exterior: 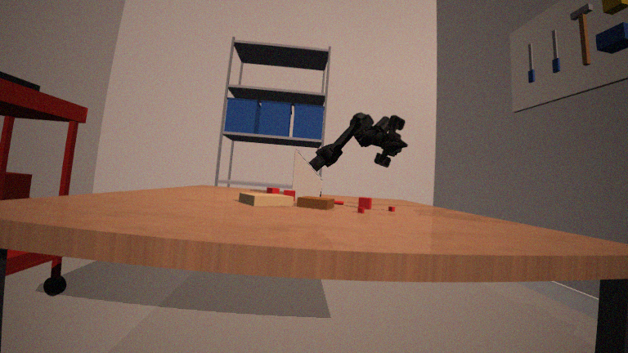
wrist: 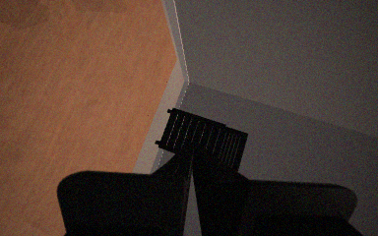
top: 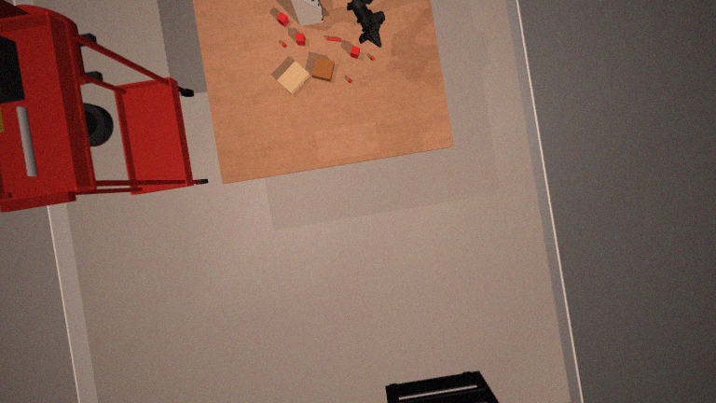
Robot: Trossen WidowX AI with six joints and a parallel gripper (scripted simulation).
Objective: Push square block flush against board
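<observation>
Your black metal-and-plastic gripper [top: 378,44] [exterior: 405,145] [wrist: 192,147] hangs in the air above the wooden tabletop [top: 337,134] [exterior: 296,238], its fingers together with nothing between them. Seen from the top view, it stands over toward the tabletop's right edge. The two parts lie flat, down and to the left of it in that view: first the small brown wooden block [top: 323,68] [exterior: 315,203], then, farther toward the left edge, the larger pale wooden piece [top: 293,77] [exterior: 266,199]. Take the brown one as the square block and the pale one as the board; that is your likeliest reading.

What matters to you is that the block lies between the hand and the board, so a push toward the left edge would run roughly the right way. The near corners come close, but the sides are turned to each other, so you would probably have to swing the block square as well. The small red cube [top: 354,52] [exterior: 365,203] sits near your direct path; come down past it, beside the block's far-from-board side.
</observation>
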